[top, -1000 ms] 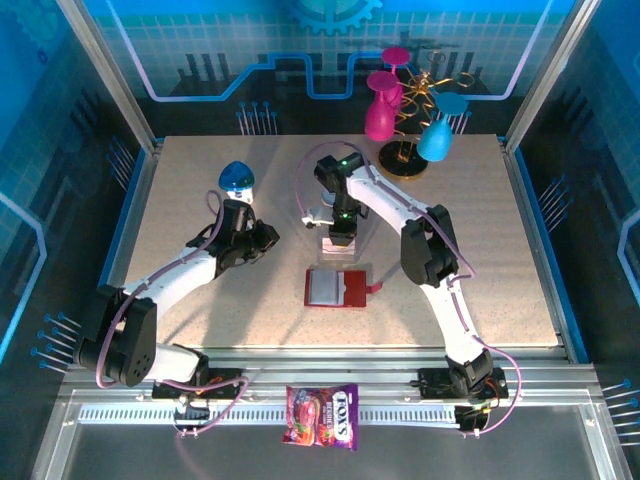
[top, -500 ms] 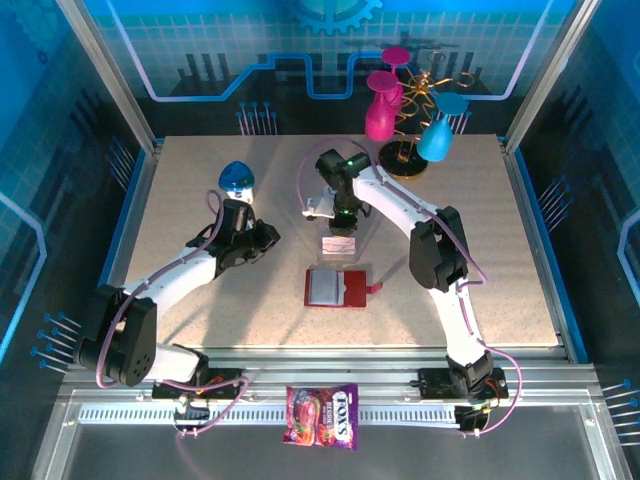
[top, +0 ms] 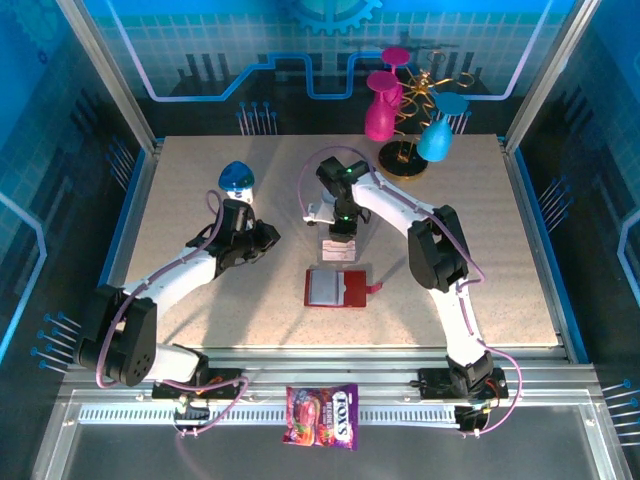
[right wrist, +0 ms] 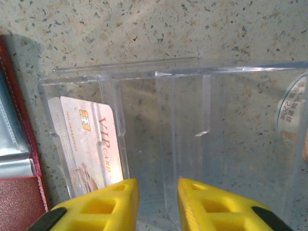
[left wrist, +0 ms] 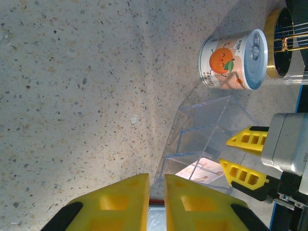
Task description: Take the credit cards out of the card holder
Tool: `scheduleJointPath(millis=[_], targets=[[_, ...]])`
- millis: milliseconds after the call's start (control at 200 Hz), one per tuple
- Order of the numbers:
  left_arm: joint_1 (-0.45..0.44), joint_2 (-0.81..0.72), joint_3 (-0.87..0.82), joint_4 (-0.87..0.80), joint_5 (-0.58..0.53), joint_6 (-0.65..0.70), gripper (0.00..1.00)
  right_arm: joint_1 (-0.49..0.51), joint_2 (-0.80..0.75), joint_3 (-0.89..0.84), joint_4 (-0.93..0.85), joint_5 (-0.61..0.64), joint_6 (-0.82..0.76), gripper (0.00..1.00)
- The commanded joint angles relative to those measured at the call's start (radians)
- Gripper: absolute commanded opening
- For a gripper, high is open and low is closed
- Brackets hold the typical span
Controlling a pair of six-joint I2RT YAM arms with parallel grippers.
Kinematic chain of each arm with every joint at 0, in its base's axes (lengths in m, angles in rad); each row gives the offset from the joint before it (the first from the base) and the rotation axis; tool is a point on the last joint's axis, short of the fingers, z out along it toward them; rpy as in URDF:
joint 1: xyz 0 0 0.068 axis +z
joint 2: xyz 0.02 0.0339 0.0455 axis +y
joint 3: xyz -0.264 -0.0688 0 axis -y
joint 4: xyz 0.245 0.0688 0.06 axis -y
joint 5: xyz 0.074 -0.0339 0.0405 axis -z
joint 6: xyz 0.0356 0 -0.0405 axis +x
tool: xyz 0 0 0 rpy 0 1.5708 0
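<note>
The open card holder [top: 337, 288] lay crosswise just on the near side of the right gripper [right wrist: 156, 186], whose empty jaws stood slightly apart.

"VIP CARD" runs along the pale card [right wrist: 94, 144] standing in the clear box [right wrist: 192, 120]; "FOX'S" marks the candy packet [top: 322, 415] beyond the bench's near edge.
</note>
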Motion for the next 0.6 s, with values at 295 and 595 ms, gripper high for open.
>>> scheduleJointPath(millis=[295, 595], targets=[[0.008, 0.019, 0.032, -0.026, 0.036, 0.022, 0.18, 0.001, -0.074, -0.003, 0.039, 0.033, 0.055, 0.35], [-0.001, 0.072, 0.030, 0.008, 0.172, 0.050, 0.16, 0.009, -0.248, -0.145, 0.162, -0.015, 0.336, 0.37]])
